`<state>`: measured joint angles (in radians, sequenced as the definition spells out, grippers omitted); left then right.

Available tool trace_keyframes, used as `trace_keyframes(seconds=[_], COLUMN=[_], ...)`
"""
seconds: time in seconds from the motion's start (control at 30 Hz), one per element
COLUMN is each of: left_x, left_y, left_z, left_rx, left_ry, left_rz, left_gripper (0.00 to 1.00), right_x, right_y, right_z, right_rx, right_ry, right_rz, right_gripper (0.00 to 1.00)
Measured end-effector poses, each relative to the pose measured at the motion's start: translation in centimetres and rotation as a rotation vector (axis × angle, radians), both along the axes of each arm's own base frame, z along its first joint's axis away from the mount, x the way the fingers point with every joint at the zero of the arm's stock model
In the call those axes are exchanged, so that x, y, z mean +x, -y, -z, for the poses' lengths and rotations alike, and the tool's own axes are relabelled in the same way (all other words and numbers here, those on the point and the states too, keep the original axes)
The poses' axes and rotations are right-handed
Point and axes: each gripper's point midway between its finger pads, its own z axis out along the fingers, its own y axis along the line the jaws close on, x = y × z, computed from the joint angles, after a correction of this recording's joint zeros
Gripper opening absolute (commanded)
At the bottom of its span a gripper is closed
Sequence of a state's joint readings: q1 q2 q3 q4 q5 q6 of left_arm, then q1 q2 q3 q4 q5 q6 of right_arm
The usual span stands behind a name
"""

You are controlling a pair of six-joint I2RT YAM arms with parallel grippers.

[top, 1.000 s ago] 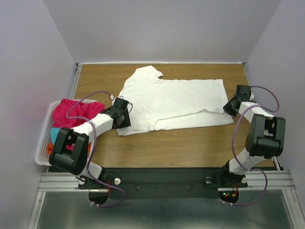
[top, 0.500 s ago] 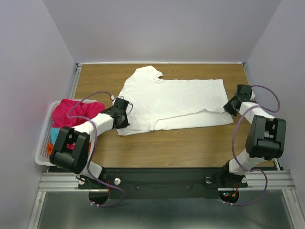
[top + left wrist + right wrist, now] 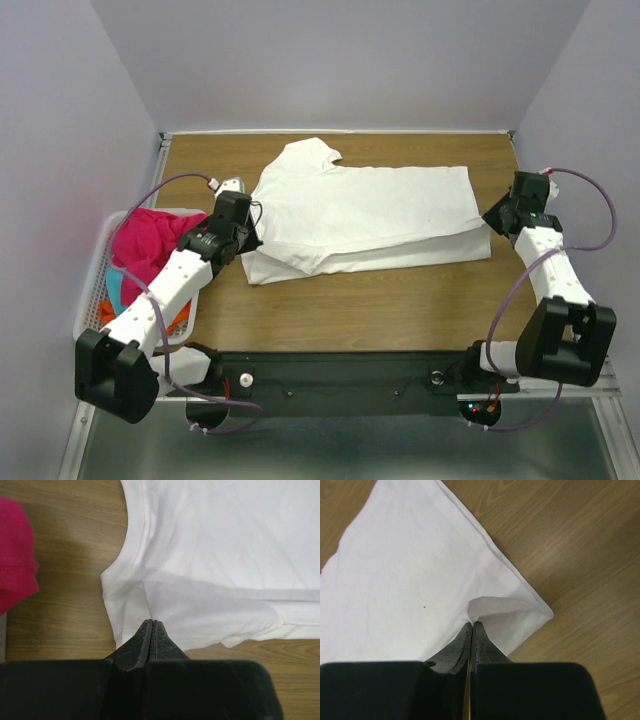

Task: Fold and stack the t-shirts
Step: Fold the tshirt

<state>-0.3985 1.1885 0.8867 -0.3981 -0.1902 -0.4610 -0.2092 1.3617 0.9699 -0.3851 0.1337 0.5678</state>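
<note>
A large white t-shirt (image 3: 370, 205) lies spread across the middle of the wooden table (image 3: 380, 300). My left gripper (image 3: 245, 232) is at the shirt's left edge, jaws shut with a fold of white cloth (image 3: 200, 610) pinched at the tips (image 3: 152, 622). My right gripper (image 3: 497, 218) is at the shirt's right near corner, also shut, and the cloth (image 3: 400, 570) puckers up at its tips (image 3: 472, 624). A magenta-pink t-shirt (image 3: 145, 240) lies heaped in the basket, with cyan (image 3: 117, 292) and orange (image 3: 105, 312) cloth under it.
A white lattice basket (image 3: 88, 300) hangs off the table's left side, close beside my left arm. The magenta cloth (image 3: 15, 555) shows at the left edge of the left wrist view. Grey walls enclose the table on the back and both sides.
My left gripper has shut on the shirt's left edge. Both arms have swung outward and up, and the shirt's upper layer has risen at both ends.
</note>
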Motion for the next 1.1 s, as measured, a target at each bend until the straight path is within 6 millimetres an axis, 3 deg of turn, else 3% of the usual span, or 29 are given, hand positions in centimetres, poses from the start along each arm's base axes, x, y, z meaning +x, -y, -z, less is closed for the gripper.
trace_keyframes(seconds=[0.2, 0.33, 0.43, 0.6, 0.77, 1.1], left_x=[-2.1, -3.4, -4.3, -5.4, -6.5, -7.4], left_y=[-0.3, -0.1, 0.1, 0.5, 0.7, 0.7], left_z=[-2.6, -2.9, -3.0, -3.2, -3.0, -3.0], left_rx=[-0.054, -0.088, -0.112, -0.147, -0.162, -0.167], left_ry=[0.033, 0.011, -0.006, -0.028, -0.062, -0.079], left_rz=[-0.005, 0.005, 0.014, 0.034, 0.057, 0.067], left_gripper=[0.0, 0.0, 0.0, 0.0, 0.0, 0.0], right_x=[-4.1, -7.6, -10.5, -13.8, -14.3, -13.8], right_y=[0.3, 0.3, 0.0, -0.7, -0.5, 0.5], right_z=[-5.6, -7.0, -6.1, -1.7, 0.4, 1.9], right_rx=[-0.061, -0.084, -0.081, -0.045, -0.039, -0.069], right_ry=[0.093, 0.12, 0.091, -0.067, -0.173, -0.259], right_rz=[0.055, 0.099, 0.122, 0.137, 0.149, 0.167], right_gripper=[0.01, 0.0, 0.0, 0.0, 0.01, 0.01])
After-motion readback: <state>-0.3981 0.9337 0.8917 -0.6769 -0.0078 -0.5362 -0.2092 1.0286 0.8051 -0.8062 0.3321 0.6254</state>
